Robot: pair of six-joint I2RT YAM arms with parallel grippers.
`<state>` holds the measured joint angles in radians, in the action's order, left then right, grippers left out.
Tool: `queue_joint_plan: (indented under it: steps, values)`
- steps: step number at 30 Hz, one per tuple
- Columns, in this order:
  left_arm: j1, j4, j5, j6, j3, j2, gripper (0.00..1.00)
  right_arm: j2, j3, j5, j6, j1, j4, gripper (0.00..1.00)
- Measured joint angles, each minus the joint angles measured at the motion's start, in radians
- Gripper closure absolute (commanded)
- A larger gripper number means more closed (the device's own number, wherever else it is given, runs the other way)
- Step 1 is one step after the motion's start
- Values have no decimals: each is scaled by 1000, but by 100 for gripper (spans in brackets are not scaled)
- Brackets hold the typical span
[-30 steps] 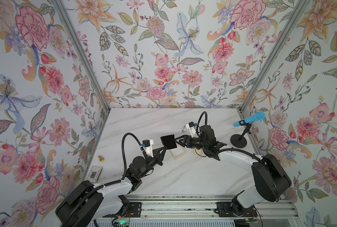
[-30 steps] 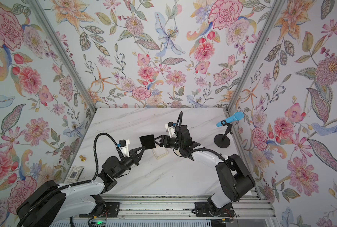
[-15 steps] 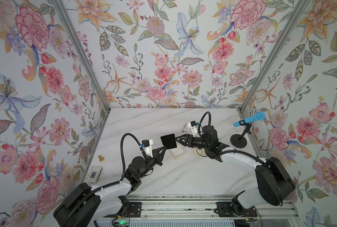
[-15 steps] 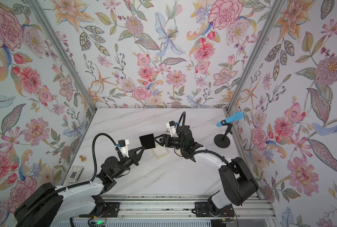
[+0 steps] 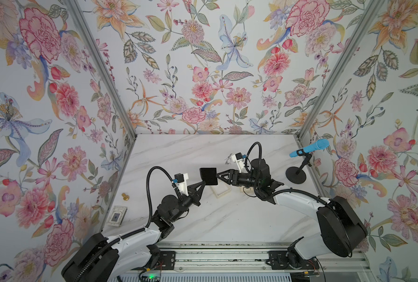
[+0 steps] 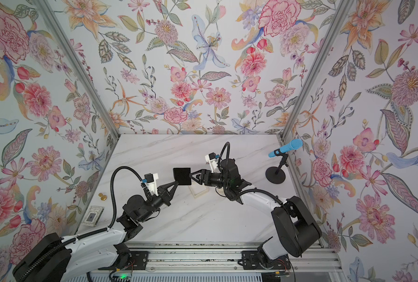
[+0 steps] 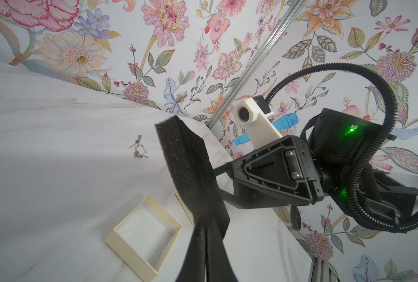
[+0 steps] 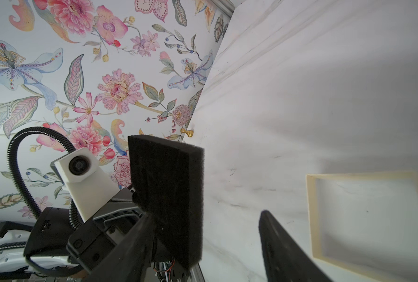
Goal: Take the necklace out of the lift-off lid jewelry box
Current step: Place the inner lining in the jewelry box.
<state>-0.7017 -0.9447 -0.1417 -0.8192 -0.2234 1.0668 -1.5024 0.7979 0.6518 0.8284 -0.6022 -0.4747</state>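
Necklace (image 7: 138,149) is lying bunched on the bench (image 7: 44,146), already outside the open box (image 7: 130,255), at about one o'clock from your right claw (image 5: 219,176), which is standing wide and nearer. Your left claw (image 5: 202,183) is pinching the black foam pad (image 5: 208,176), so the right is looking like your better reach.

No legible text, label, brand, number or sign appears in any view. The card (image 5: 117,216) carries fine markings around its dark centre; these are too small to read.
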Motion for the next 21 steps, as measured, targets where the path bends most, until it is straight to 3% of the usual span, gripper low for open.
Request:
queue_joint_plan:
  steps: [17, 21]
  values:
    - [0, -15, -3, 0, 0, 9, 100, -30, 21, 26, 41, -32, -91, 39]
    - [0, -23, -4, 0, 0, 11, 100, -58, 32, 33, 51, -34, -100, 51]
